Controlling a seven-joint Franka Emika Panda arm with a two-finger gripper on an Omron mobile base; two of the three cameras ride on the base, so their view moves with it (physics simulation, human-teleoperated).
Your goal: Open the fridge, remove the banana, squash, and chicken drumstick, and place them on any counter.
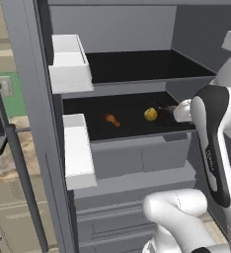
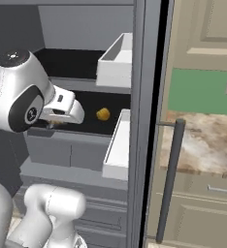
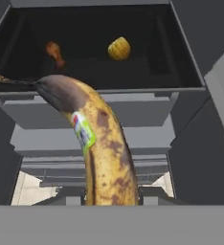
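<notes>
From the left base view, the squash (image 1: 150,114) and the chicken drumstick (image 1: 112,119) lie on a dark shelf of the open fridge (image 1: 137,163), just left of the gripper (image 1: 168,109). In the hand view the gripper (image 3: 111,197) pinches the banana (image 3: 98,146), which sticks up right in front of it. The banana has a small sticker (image 3: 83,130) too blurry to read.

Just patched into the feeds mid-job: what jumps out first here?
The banana dominates the hand view, brown-blotched and stickered, rising from the claw, which is closed on it. Behind it the fridge stands open, and on its dark lower shelf the squash sits to the right with the drumstick to its left. Past the right door, a mottled counter shows in the right base view.
</notes>
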